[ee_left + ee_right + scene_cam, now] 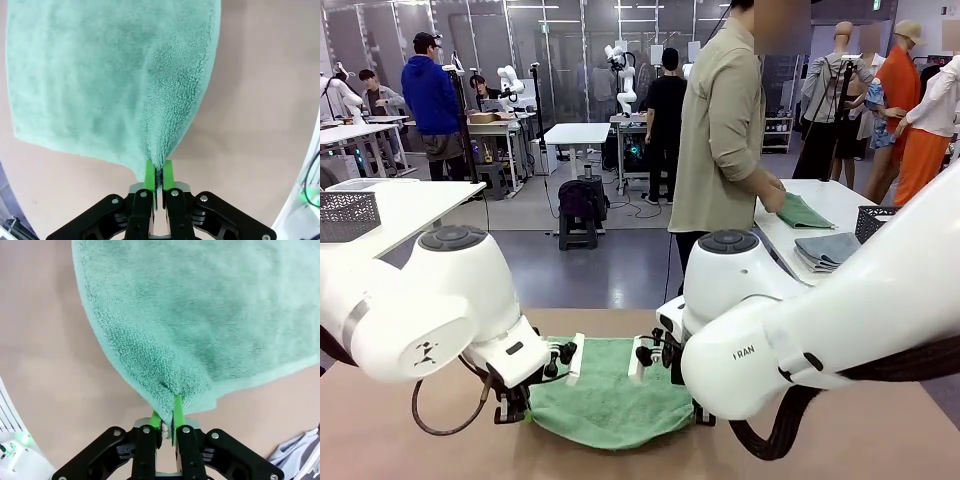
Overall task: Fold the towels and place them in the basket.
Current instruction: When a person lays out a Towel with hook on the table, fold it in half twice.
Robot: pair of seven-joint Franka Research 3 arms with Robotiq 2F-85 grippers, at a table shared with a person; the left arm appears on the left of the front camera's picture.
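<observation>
On table (pixel 360 445) we see left gripper (pixel 159 170) and right gripper (pixel 167 415) each clamped on a green towel (pixel 100 75) corner

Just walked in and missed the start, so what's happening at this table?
Both robot arms are working on one mint towel, spread on the brown table. The left hand is shut on one near corner and the right hand on the other, each pinching it between green pads. Beyond, a person has a hand on a second green towel on a white table, beside a folded grey stack.
</observation>
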